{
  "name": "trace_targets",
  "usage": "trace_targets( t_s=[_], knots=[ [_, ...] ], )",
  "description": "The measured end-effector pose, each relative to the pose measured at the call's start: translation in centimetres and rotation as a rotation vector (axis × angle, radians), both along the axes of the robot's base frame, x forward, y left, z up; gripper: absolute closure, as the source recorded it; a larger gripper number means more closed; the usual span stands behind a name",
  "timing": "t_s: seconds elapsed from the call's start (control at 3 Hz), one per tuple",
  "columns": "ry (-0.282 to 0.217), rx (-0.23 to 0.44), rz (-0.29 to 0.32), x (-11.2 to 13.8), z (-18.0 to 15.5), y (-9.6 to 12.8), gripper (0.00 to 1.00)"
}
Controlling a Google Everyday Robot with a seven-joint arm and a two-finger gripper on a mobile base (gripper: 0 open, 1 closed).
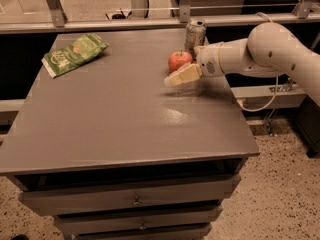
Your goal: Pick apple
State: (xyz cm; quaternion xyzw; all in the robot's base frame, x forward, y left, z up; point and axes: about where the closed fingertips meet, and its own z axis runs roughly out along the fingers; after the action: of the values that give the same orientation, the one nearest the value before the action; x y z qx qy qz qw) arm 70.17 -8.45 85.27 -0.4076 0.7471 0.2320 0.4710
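Your hand [176, 77] comes in from the right, low over the worktop [125, 124], and points left and slightly toward the camera. It is open. Nothing appears to be gripped in it.

Between its open fingers, the apple [180, 60] sits on the worktop. It is close against the fingers, and you cannot tell whether they touch. That position is what the pick turns on: the apple lies between the hand's open fingers, not in front of its tip. Being round, it asks for no particular approach angle.

Right behind the apple stands a drink can [195, 32], which I judge leaves little room to overshoot. A green snack bag [75, 53] lies well apart to the far left.
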Motion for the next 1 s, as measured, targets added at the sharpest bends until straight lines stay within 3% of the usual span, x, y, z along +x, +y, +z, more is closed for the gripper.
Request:
trace_targets(
  t_s=[0.33,1.0],
  knots=[
    [-0.001,0.002,0.000,-0.01,0.08,0.03,0.02],
    [-0.005,0.016,0.002,-0.37,0.74,0.16,0.63]
  ],
)
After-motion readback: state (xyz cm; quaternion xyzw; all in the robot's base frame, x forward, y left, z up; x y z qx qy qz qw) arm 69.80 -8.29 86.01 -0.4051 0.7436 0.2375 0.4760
